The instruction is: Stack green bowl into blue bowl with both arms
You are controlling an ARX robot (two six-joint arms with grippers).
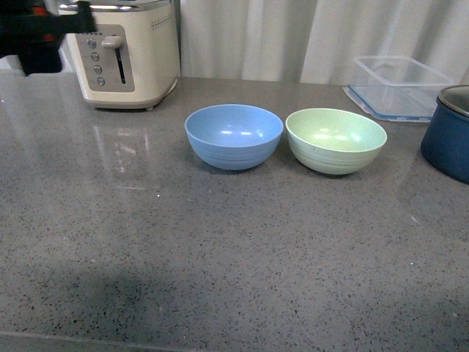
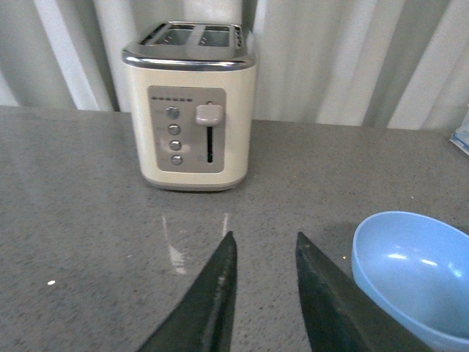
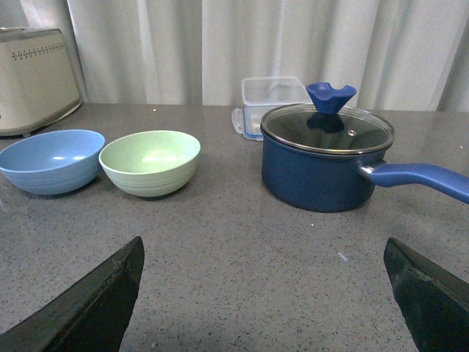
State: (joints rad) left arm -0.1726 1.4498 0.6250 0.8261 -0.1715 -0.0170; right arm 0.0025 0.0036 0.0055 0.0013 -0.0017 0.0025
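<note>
The blue bowl [image 1: 234, 136] and the green bowl [image 1: 335, 139] stand side by side, upright and empty, on the grey counter, blue on the left. Both also show in the right wrist view, blue bowl [image 3: 51, 160] and green bowl [image 3: 150, 161]. Part of the blue bowl [image 2: 414, 271] shows in the left wrist view. My left gripper [image 2: 265, 238] is open and empty, over the counter beside the blue bowl and facing the toaster. My right gripper [image 3: 264, 253] is wide open and empty, well short of the green bowl. Part of the left arm [image 1: 33, 33] shows at the far upper left of the front view.
A cream toaster [image 1: 128, 51] stands at the back left. A clear plastic container [image 1: 399, 86] sits at the back right. A dark navy pot [image 3: 326, 158] with a glass lid and long handle stands right of the green bowl. White curtains hang behind the counter.
</note>
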